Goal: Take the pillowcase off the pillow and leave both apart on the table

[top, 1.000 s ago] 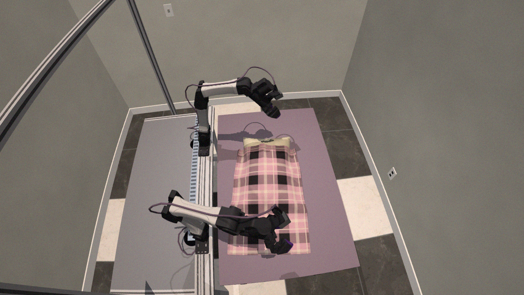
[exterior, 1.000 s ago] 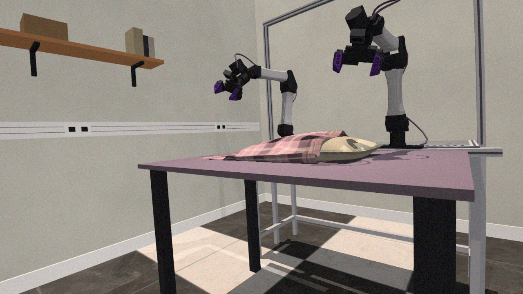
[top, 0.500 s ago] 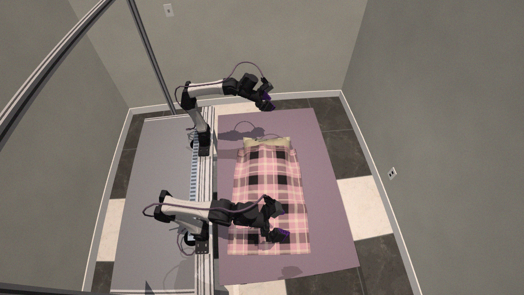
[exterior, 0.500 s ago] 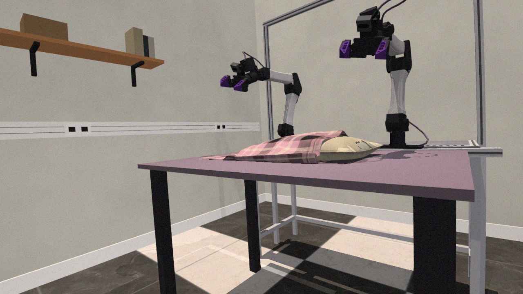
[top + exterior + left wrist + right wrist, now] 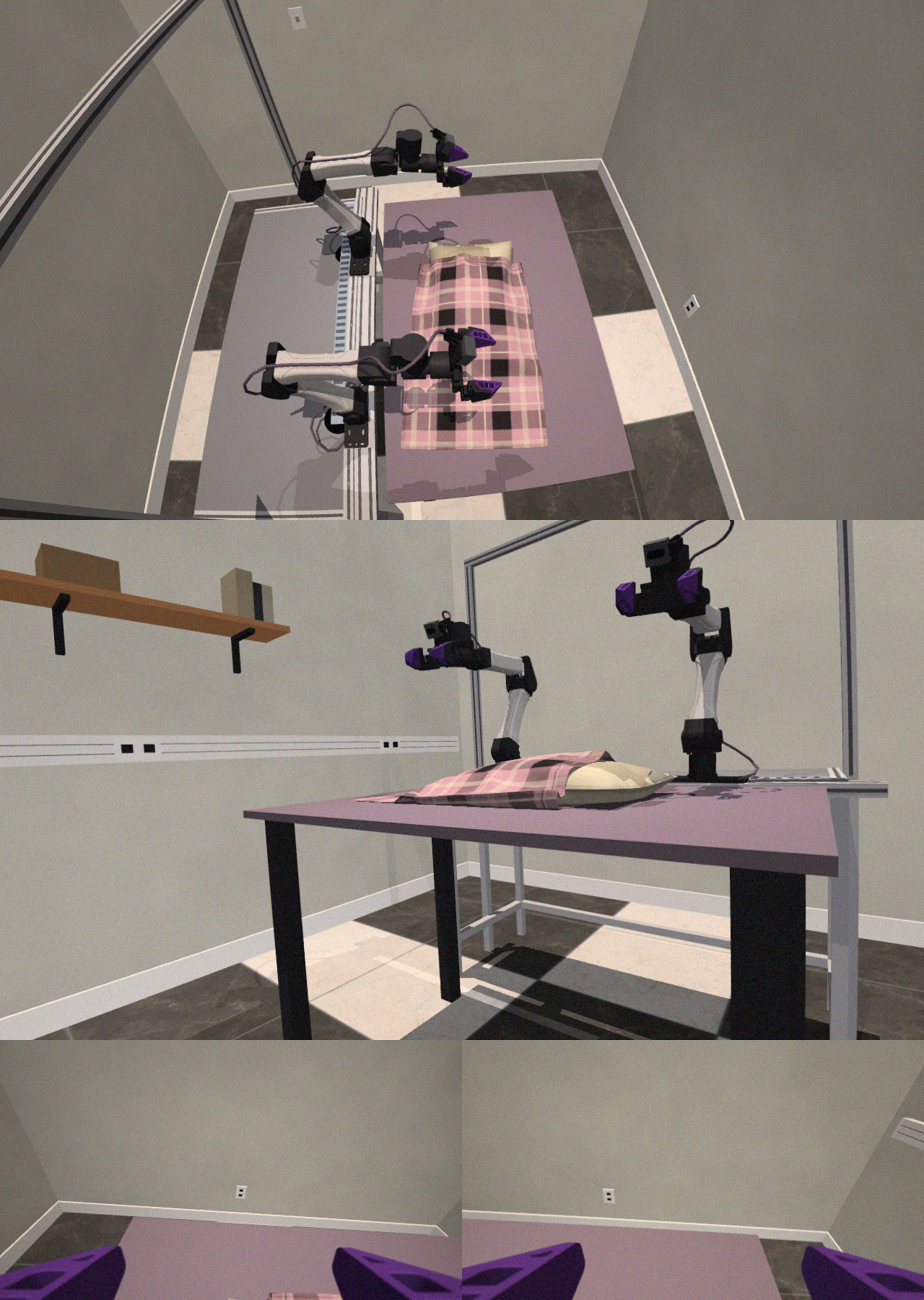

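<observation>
Both end effectors are hanging spread, imo. Pillowcase is covering most of the pillow, lower centre from above; probably floppy, so I'd be pinching its bottom-of-frame hem.

The left gripper has been raised and turned from a downward slant to a nearly level, outward aim. The right gripper has likewise been lifted and levelled, and its fingers have been swung out of their sideways skew. The left elbow and the right elbow have been drawn back, away from the pillow side, and the arms' shadows have been shifted and reshaped
</observation>
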Controlling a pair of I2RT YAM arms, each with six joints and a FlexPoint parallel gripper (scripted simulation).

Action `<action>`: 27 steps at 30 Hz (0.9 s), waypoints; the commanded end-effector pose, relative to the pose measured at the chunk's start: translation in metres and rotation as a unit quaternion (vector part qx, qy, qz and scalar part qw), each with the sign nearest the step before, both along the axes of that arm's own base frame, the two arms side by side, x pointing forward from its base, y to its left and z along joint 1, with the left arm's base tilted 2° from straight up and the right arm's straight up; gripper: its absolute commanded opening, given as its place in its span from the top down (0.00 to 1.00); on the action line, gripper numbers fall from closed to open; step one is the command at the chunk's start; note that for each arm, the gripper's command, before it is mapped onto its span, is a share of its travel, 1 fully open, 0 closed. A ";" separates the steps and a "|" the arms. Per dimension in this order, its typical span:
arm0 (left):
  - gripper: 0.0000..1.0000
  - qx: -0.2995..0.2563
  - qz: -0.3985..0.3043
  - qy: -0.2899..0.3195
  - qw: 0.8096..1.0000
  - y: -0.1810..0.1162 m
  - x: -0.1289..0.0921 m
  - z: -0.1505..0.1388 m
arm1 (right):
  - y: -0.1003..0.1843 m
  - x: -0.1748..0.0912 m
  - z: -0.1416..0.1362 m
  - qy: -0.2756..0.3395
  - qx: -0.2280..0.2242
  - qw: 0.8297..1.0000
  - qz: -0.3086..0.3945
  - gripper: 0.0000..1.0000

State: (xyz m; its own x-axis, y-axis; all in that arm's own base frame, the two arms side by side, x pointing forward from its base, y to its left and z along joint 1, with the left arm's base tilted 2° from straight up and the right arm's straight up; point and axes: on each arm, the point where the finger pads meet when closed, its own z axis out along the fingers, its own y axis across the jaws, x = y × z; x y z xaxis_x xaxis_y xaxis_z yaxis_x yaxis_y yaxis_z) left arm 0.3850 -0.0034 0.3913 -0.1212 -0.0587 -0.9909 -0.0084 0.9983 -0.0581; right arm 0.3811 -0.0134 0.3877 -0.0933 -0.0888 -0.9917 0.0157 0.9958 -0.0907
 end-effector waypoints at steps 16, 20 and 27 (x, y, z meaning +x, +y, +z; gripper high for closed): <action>0.55 0.028 -0.014 -0.075 0.997 -0.002 -0.010 0.018 | 0.012 -0.007 0.022 -0.059 0.043 0.997 0.009 0.00; 0.55 0.031 -0.008 -0.072 0.997 0.000 -0.011 0.024 | 0.016 -0.008 0.028 -0.059 0.048 0.997 0.015 0.00; 0.55 0.034 -0.005 -0.075 0.997 0.000 -0.013 0.028 | 0.011 -0.006 0.023 -0.053 0.049 0.997 0.009 0.00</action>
State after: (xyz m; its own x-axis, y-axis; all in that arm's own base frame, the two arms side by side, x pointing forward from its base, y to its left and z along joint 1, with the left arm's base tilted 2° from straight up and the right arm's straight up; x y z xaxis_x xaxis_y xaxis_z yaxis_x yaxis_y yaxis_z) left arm 0.3754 -0.0001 0.4011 -0.0011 -0.0013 -1.0000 0.0018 1.0000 -0.0013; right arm 0.3754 0.0001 0.4021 0.0015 -0.0026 -1.0000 0.0014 1.0000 -0.0026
